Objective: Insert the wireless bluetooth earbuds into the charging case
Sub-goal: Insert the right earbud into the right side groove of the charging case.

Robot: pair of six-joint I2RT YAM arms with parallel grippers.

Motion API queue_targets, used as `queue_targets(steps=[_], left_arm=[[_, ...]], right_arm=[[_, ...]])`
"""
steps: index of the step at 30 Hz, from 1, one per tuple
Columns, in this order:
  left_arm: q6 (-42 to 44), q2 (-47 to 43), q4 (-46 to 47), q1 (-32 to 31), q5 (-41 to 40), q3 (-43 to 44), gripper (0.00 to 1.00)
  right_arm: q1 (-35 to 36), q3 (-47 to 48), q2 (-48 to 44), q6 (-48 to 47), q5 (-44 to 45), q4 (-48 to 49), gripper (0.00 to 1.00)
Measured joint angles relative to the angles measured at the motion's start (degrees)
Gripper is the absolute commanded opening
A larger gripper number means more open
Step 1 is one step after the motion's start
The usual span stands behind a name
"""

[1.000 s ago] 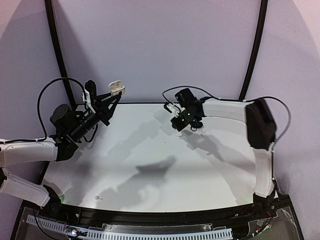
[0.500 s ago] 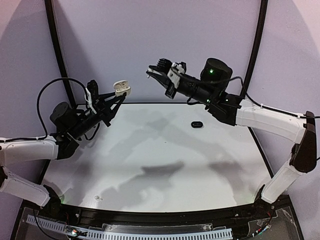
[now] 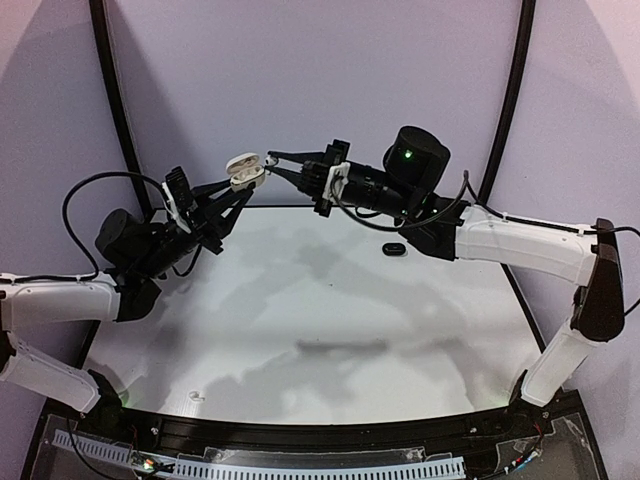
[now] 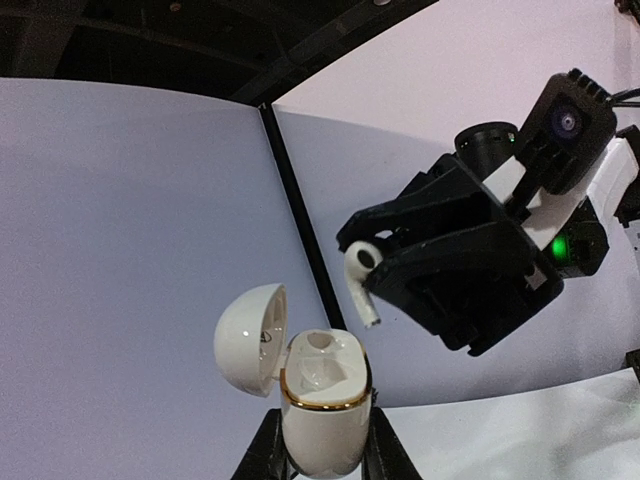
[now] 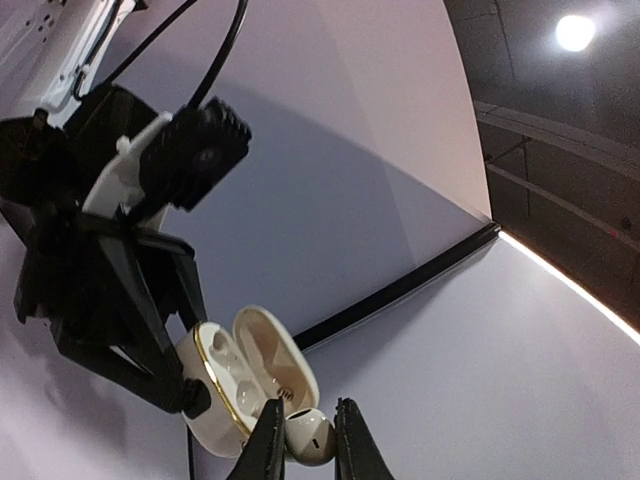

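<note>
My left gripper is shut on a white charging case with a gold rim and holds it high above the table's back left, lid open. In the left wrist view the case stands upright between my fingers, its lid swung left. My right gripper is shut on one white earbud, stem down, just above and right of the case's open top, not touching it. The right wrist view shows the earbud between the fingertips, next to the open case. The other earbuds are out of view.
A small black oval object lies on the white table at the back right. A tiny pale object lies near the front left edge. Black frame posts stand at both back corners.
My right gripper rose from the table beside the black object, swung left and now hovers at the case's opening with the earbud. My left gripper lifted the case slightly toward it.
</note>
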Motion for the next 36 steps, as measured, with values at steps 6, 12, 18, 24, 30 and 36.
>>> queue_targets(steps=[6, 12, 18, 24, 30, 36], left_arm=[[0.3, 0.1, 3.9, -0.4, 1.4, -2.0, 0.01], [0.4, 1.9, 6.2, 0.2, 2.7, -3.5, 0.01], [0.6, 3.5, 7.7, 1.4, 3.0, -3.5, 0.01], [0.6, 5.0, 9.6, 1.5, 3.6, -3.6, 0.01], [1.1, 5.0, 9.7, 1.5, 4.0, -3.9, 0.01], [1.2, 5.1, 10.6, 1.5, 5.6, -4.0, 0.01]], right_arm=[[0.4, 0.0, 1.2, -7.2, 1.9, 0.0, 0.0], [0.7, 0.0, 1.2, -14.2, 2.1, -0.2, 0.0], [0.7, 0.0, 0.7, -17.4, 2.2, -1.2, 0.0], [1.0, 0.0, 0.7, -18.4, -0.2, -1.7, 0.0], [1.1, 0.0, 0.7, -19.0, -1.5, -1.7, 0.0], [1.1, 0.0, 1.8, -20.2, -1.6, -1.8, 0.0]])
